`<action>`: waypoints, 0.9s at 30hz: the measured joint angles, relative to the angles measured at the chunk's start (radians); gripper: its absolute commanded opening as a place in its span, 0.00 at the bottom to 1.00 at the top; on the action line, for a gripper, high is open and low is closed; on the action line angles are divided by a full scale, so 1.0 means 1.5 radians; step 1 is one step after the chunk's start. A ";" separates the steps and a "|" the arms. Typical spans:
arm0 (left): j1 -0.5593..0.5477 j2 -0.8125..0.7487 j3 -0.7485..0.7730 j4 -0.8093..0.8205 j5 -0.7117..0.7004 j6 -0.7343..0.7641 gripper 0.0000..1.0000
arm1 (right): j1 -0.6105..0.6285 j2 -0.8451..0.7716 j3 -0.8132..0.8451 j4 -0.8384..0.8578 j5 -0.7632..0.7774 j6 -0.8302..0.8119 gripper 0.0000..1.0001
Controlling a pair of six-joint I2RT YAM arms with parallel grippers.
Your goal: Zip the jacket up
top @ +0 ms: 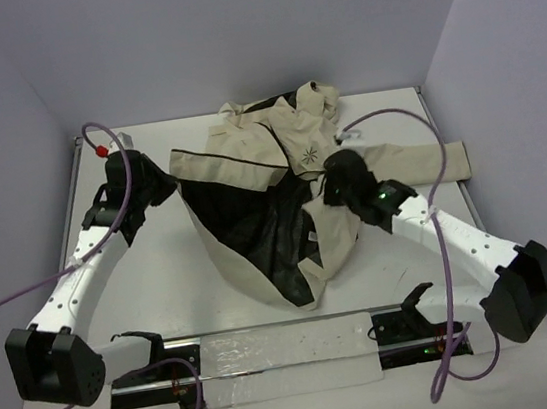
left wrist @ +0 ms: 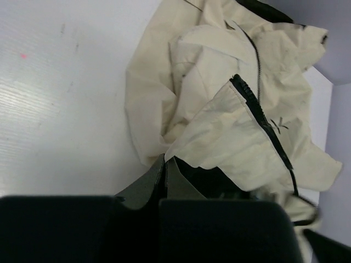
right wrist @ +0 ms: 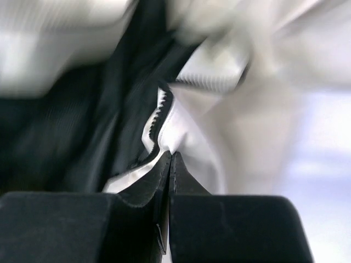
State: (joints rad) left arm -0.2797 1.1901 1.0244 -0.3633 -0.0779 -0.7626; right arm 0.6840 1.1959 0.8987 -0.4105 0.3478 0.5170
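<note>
On the white, lilac-walled table (top: 162, 280), left gripper (left wrist: 164, 164) and right gripper (right wrist: 170, 158) each pinch the jacket (top: 237, 154).

Left tool (left wrist: 164, 160), right tool (right wrist: 171, 156): fingers pressed together, each pinching jacket (top: 232, 156) edge; both arms extended forward.

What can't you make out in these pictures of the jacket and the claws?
Top view: tips of the right claw, hidden beneath its wrist.
Right wrist view: most of the jacket, blurred; zipper slider not discernible.
Left wrist view: fabric beneath the left claw, blocked by its body.
</note>
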 measured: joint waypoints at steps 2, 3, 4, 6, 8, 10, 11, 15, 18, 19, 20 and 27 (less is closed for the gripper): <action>0.020 0.038 0.017 -0.001 0.003 0.004 0.00 | -0.083 -0.017 0.030 -0.005 -0.012 -0.024 0.00; 0.030 0.065 0.040 -0.006 0.006 0.005 0.00 | -0.116 -0.017 0.053 -0.005 -0.020 -0.035 0.00; 0.039 0.098 0.073 -0.012 0.009 0.008 0.00 | -0.147 -0.014 0.080 -0.010 -0.026 -0.046 0.00; 0.055 0.178 0.198 -0.054 0.017 0.016 0.00 | -0.208 0.004 0.158 -0.021 -0.050 -0.065 0.00; 0.064 0.252 0.348 -0.063 0.021 0.029 0.00 | -0.277 0.028 0.253 -0.022 -0.077 -0.075 0.00; 0.075 0.296 0.478 -0.078 0.021 0.041 0.00 | -0.345 0.050 0.341 -0.021 -0.104 -0.074 0.00; 0.081 0.311 0.542 -0.091 0.020 0.047 0.00 | -0.378 0.058 0.379 -0.019 -0.117 -0.071 0.00; 0.115 0.302 0.707 -0.091 0.018 0.064 0.00 | -0.453 0.048 0.462 -0.005 -0.150 -0.055 0.00; 0.137 0.217 0.677 -0.058 0.025 0.073 0.00 | -0.455 0.006 0.435 0.036 -0.192 -0.047 0.00; 0.141 0.169 0.617 -0.028 0.033 0.076 0.00 | -0.455 -0.015 0.405 0.054 -0.208 -0.045 0.00; 0.142 0.121 0.555 -0.009 0.045 0.077 0.00 | -0.454 -0.040 0.361 0.075 -0.230 -0.043 0.00; 0.045 -0.036 0.104 0.141 0.093 0.071 0.00 | -0.432 -0.087 0.063 0.147 -0.309 -0.042 0.00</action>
State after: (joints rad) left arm -0.2122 1.1365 1.1810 -0.1511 0.0616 -0.6563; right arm 0.0355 1.0657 0.9935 -0.1898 -0.1152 0.4541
